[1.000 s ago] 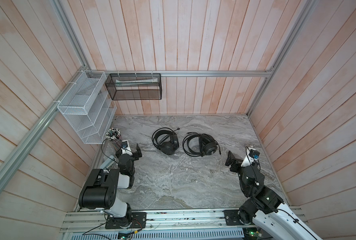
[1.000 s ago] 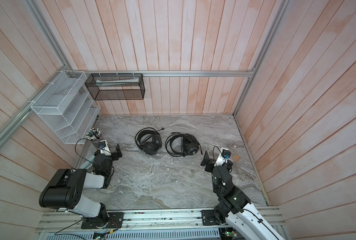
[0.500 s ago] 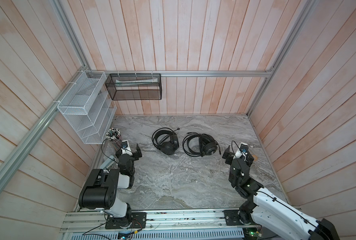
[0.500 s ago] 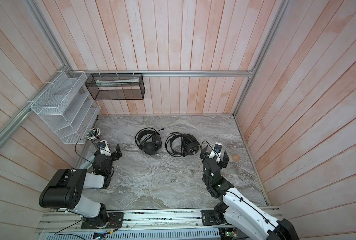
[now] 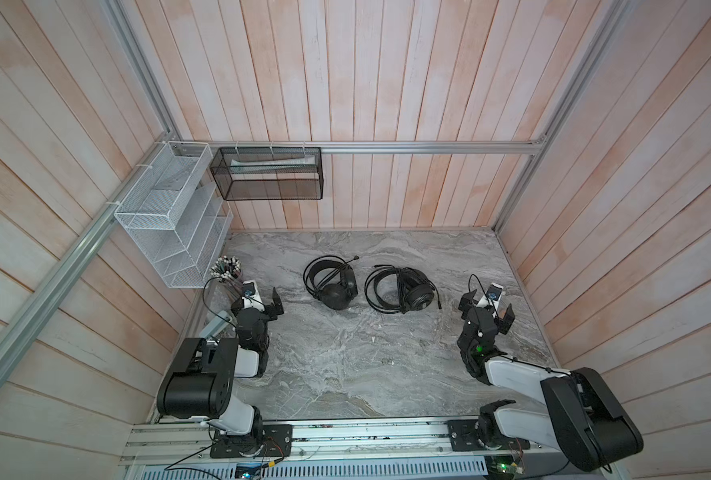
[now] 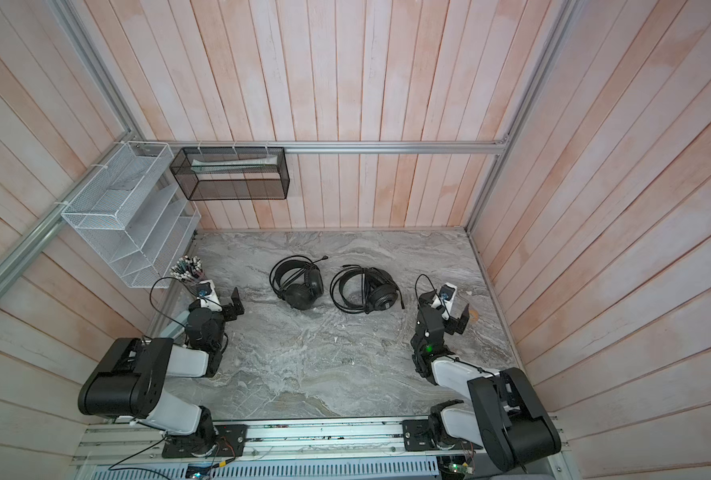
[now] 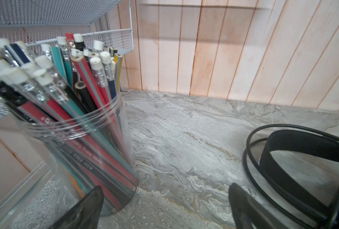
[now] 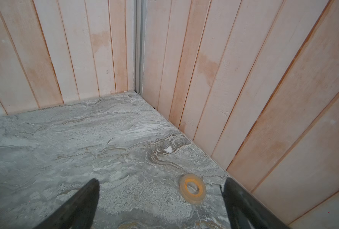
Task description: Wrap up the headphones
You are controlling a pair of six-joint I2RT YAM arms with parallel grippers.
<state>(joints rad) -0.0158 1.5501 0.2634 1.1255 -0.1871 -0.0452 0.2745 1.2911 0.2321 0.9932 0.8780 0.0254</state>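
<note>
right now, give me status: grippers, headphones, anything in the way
Left gripper open, empty, beside the pencil jar. Right gripper open, empty, by the tape roll. Boom-mic headset and grille-cup headset lie on the table, cables looped. Nothing in between.

both top views: overhead, far, whole table (image 5: pixel 345 374) | wrist views: low, close

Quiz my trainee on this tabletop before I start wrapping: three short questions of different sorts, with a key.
1. True or false: the left gripper is shut on the black smooth-cupped headset with the boom mic.
2. What stands closest to the left gripper? A) the clear plastic jar of pencils B) an orange tape ring C) a black mesh wall basket
3. Which gripper is nearer the black grille-backed headset with its looped cable?
Key: 1 false, it is open and holds nothing. 2 A. 3 the right gripper.
</note>
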